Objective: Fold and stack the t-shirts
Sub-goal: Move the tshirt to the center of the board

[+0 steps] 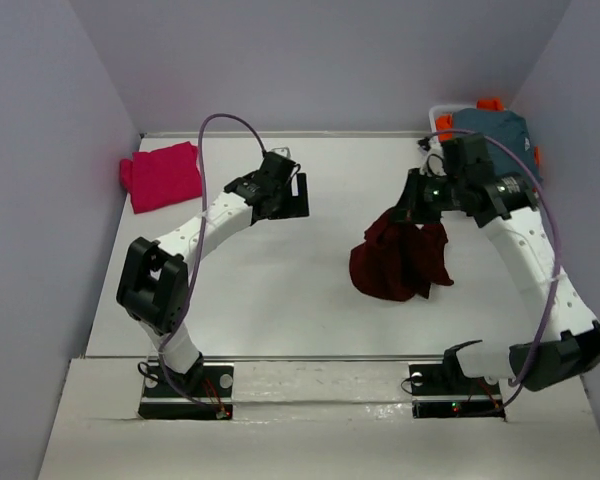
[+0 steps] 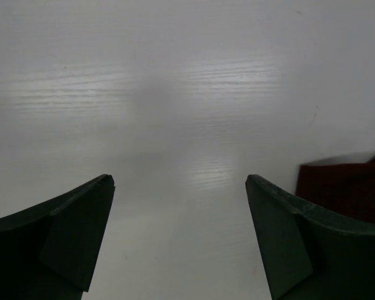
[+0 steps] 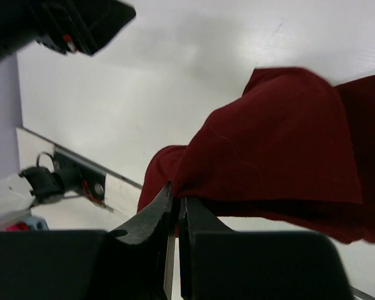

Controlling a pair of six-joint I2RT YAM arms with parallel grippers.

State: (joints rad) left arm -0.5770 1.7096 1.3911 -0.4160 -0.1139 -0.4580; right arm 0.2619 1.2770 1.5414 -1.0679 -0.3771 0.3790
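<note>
Hanging crumpled maroon t-shirt point(image 1: 400, 260), right hand point(image 3: 177, 203) pinched on it, left hand point(image 2: 178, 181) spread wide.

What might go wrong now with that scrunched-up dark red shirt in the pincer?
The right pincer seems to pinch only a small fold of the dark maroon cloth t-shirt, so it might slip free. The shirt is bunched, so it could settle crumpled rather than flat.

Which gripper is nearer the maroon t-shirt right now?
Right. The right gripper is shut on the maroon t-shirt, pinching its cloth. The left gripper is open over the table to the shirt's left, apart from it.
</note>
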